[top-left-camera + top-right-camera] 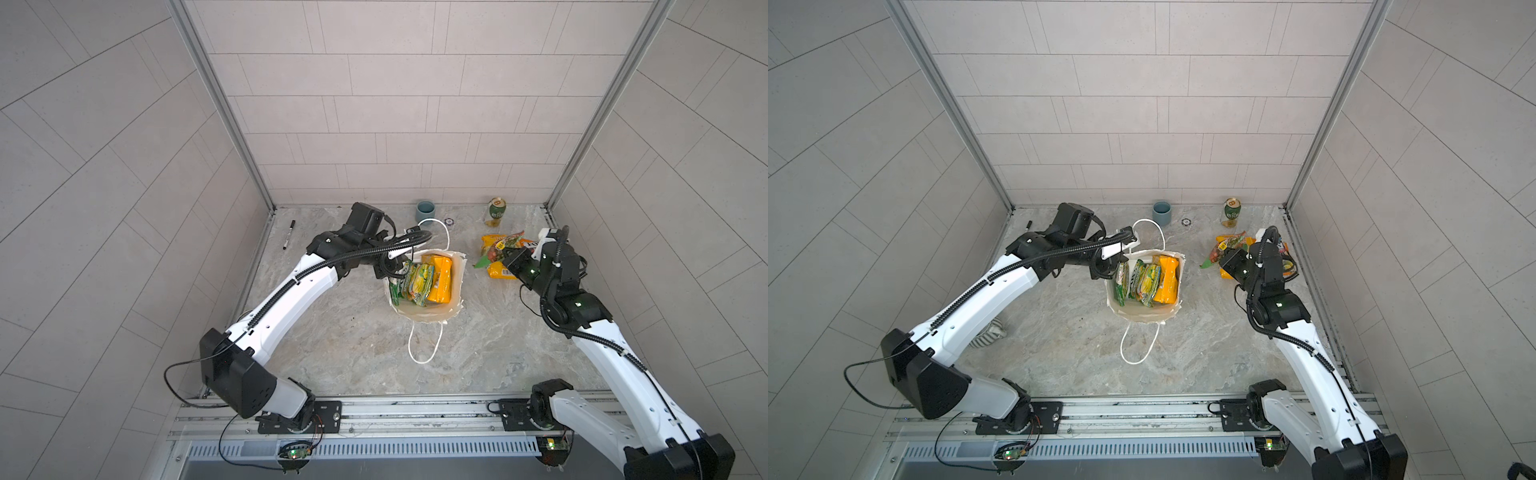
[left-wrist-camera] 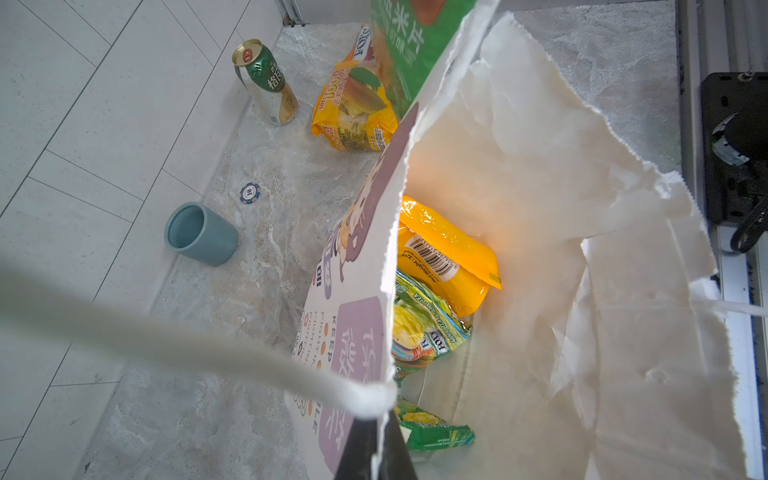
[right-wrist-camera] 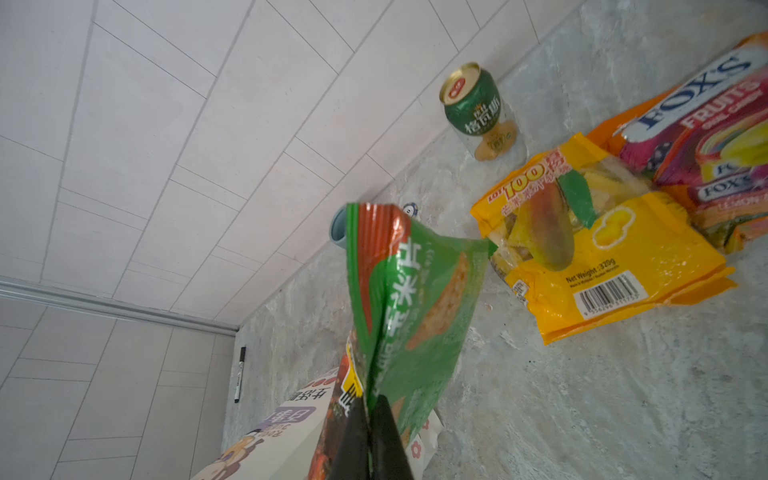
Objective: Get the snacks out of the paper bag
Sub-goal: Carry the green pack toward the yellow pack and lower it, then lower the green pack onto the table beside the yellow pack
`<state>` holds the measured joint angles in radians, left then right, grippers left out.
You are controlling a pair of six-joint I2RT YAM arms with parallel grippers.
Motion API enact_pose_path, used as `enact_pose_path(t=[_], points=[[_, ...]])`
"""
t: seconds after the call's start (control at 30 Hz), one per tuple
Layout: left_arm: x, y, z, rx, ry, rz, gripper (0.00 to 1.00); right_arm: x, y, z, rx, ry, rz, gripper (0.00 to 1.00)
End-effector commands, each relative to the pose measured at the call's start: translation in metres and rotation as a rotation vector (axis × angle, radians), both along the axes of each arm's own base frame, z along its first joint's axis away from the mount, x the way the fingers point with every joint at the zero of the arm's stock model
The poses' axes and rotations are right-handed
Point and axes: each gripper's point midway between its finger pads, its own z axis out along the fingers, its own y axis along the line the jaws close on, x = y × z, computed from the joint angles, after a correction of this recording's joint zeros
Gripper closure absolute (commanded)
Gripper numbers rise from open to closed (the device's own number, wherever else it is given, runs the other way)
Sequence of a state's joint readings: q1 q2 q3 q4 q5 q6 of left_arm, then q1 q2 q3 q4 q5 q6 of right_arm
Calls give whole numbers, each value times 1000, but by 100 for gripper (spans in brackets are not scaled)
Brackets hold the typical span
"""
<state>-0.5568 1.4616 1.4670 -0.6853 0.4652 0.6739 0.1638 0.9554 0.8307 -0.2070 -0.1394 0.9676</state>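
The white paper bag [image 1: 457, 286] stands open-topped mid-table. Inside it lie a yellow snack packet [image 1: 441, 278] and green-yellow ones [image 1: 417, 284]. My left gripper [image 2: 380, 419] is shut on the bag's rim by the cord handle [image 2: 208, 349], at the bag's left side in both top views [image 1: 1115, 266]. To the right of the bag, my right gripper [image 3: 369, 405] is shut on a green-and-red snack packet [image 3: 415, 291] held above the table. Beyond it, a yellow packet [image 3: 602, 257] and a pink-orange FOX'S packet [image 3: 706, 137] lie on the table.
A green-and-gold can [image 1: 496, 212], a teal cup [image 1: 424, 211] and a small poker chip [image 1: 448, 221] stand along the back wall. A black marker [image 1: 289, 235] lies at the back left. Striped cloth [image 1: 994, 332] shows under the left arm. Tiled walls close three sides.
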Motion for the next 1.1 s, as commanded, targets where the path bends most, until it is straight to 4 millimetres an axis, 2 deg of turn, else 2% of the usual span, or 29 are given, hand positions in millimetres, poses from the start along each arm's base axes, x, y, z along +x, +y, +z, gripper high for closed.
enact_pose_path(t=[0.0,0.27,0.37,0.5,0.63,0.73,0.93,1.07], points=[[-10,-6,17,-46,-29,-44,100,16,11,13,98,-75,7,100],[-8,-6,15,-46,-23,-36,100,32,13,-26,145,1,-91,100],[-6,-7,15,-46,-19,-27,100,29,5,-34,118,39,-152,100],[-5,-5,16,-41,-27,-18,100,22,-19,-30,60,10,-241,100],[-5,-5,14,-37,-24,-17,100,12,-44,-22,39,25,-259,100],[-5,-6,14,-41,-20,-18,100,-4,-66,-29,41,69,-294,100],[-5,-5,15,-42,-21,-15,100,-52,-129,-37,-3,133,-430,100],[-6,-8,17,-56,-12,-22,100,-66,-143,-60,33,207,-430,100]])
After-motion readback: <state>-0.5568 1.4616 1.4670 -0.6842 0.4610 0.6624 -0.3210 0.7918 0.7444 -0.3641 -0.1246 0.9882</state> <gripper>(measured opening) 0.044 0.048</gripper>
